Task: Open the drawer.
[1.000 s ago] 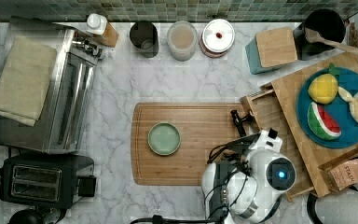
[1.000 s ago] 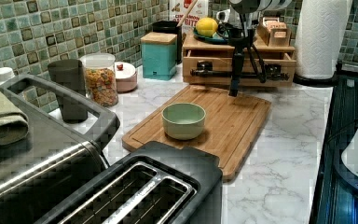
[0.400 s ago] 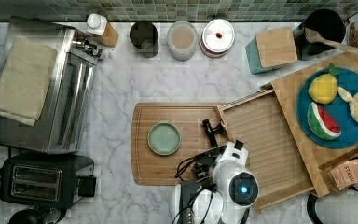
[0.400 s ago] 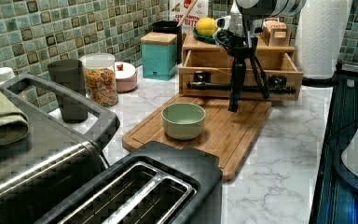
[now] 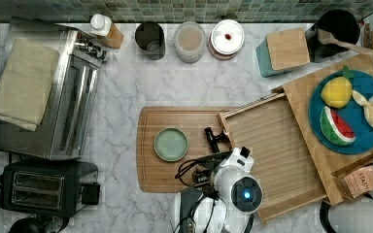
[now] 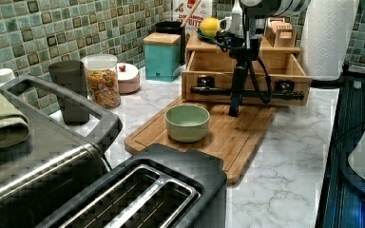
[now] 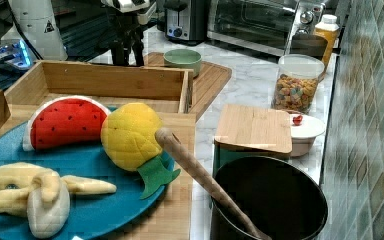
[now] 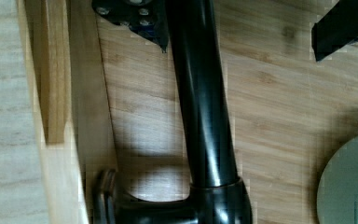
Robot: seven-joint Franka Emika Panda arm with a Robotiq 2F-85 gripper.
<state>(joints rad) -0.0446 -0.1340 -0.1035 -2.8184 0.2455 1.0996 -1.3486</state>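
Now the drawer stands pulled far out of the wooden cabinet, and its front part hangs over the cutting board in the top view. Its lined floor is bare. In the left view the long black bar handle runs along the drawer front.

The gripper is at the front of the drawer, on the side toward the green bowl. In the left view the gripper comes down from above, and its black fingers cross the bar near its middle. In the wrist view the handle runs between two dark finger parts, one just beside it and one apart from it. So the fingers are spread around the bar, but I cannot tell if they press it.

The bowl sits on the cutting board, near the drawer and not touching it. On top of the cabinet a blue plate carries a toy watermelon slice, a toy lemon and a toy banana. Behind, along the tiled wall, stand a teal box with a wooden lid and a jar of cereal.
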